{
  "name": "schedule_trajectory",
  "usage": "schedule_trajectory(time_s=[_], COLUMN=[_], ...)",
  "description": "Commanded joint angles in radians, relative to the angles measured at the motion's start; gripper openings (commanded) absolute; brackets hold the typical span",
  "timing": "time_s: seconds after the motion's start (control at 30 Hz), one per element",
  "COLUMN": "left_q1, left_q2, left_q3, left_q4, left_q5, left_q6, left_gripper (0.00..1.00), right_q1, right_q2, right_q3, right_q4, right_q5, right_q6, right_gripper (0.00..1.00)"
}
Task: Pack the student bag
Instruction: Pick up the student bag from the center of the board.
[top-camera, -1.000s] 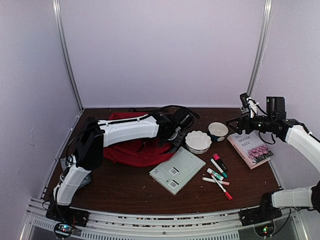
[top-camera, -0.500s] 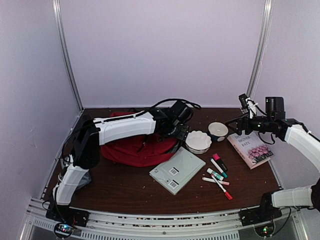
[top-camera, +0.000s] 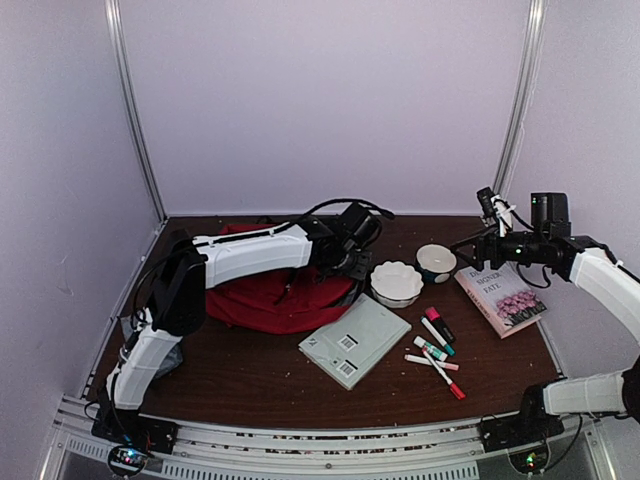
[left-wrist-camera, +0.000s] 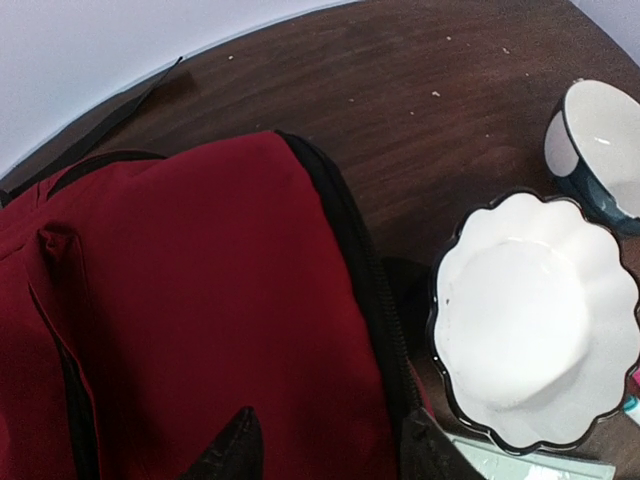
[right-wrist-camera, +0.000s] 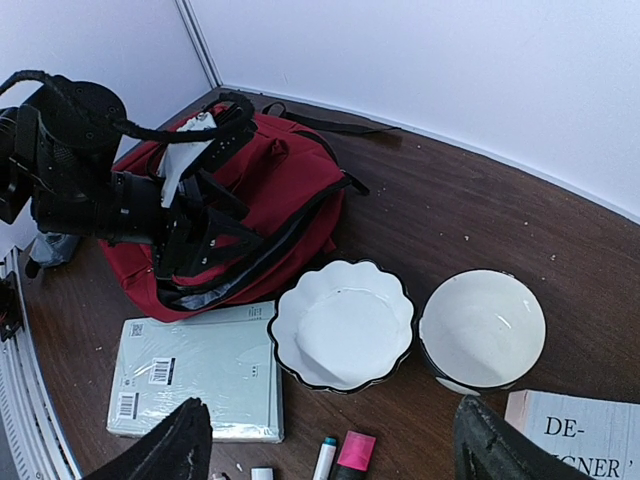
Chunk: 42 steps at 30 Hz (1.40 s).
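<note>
The red student bag (top-camera: 262, 298) lies at the back left of the table, with black straps and a strip of grey lining along its near right edge (right-wrist-camera: 215, 290). My left gripper (top-camera: 352, 266) hovers open and empty just above the bag's right edge. Its fingertips (left-wrist-camera: 235, 448) straddle the red fabric (left-wrist-camera: 200, 300) next to the black zipper (left-wrist-camera: 372, 290). My right gripper (top-camera: 478, 243) is open and empty, held high over the right side. Its fingers (right-wrist-camera: 182, 442) frame the bowls and markers below.
A white scalloped bowl (top-camera: 396, 282) sits right beside the bag, with a round dark-rimmed bowl (top-camera: 436, 262) beyond it. A pale green wrapped notebook (top-camera: 355, 340) lies in front. Several markers (top-camera: 437, 350) and a flowered book (top-camera: 502, 297) lie at the right.
My left gripper rose from the bag's right edge and shifted slightly back, then settled a little lower. The right arm has hardly moved.
</note>
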Motion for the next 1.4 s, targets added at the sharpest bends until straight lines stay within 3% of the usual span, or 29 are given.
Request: schedule_trajectory(time_s=[0.0,0.13,0.2,0.27,0.33,0.47,0.73,0.93,1.07,1.23,1.37], left_q1=[0.015,0.02,0.025,0.027,0.027,0.022,0.02,0.02,0.02,0.02,0.025], left_q2=[0.004,-0.015,-0.023,-0.032,-0.038,-0.036,0.021,0.035,0.044,0.039,0.007], left_q3=[0.014,0.006,0.001,-0.006,-0.008,-0.019,0.008,0.017,0.03,0.034,0.023], left_q4=[-0.009,-0.01,-0.009,0.012,0.031,0.078,0.025,-0.009,-0.017,-0.033,-0.062], left_q5=[0.006,-0.006,-0.005,0.022,0.051,0.095,0.069,0.041,0.043,0.031,0.011], left_q6=[-0.008,0.006,0.006,0.021,0.025,0.002,-0.028,-0.017,-0.014,-0.005,0.007], left_gripper=[0.4,0.18,0.16,0.25,0.41,0.53,0.57,0.54,0.58,0.43,0.19], right_q1=[-0.006,-0.006,-0.006,-0.006,-0.006,-0.006,-0.006,-0.006,-0.006,-0.006,-0.006], right_q2=[-0.01,-0.007,-0.005,-0.005,-0.007,-0.005,0.004,0.014,0.015,0.011,0.014], right_q3=[0.03,0.031,0.031,0.032,0.032,0.03,0.031,0.038,0.039,0.039,0.036], right_q4=[-0.011,-0.011,-0.013,-0.014,-0.014,-0.015,-0.018,-0.028,-0.03,-0.031,-0.024], right_q5=[-0.014,-0.018,-0.019,-0.019,-0.018,-0.02,-0.029,-0.037,-0.043,-0.042,-0.053], right_q6=[-0.011,-0.013,-0.014,-0.014,-0.016,-0.016,-0.015,-0.015,-0.015,-0.015,-0.006], right_gripper=[0.83,0.83,0.83,0.83,0.83,0.83,0.82,0.82,0.82,0.82,0.82])
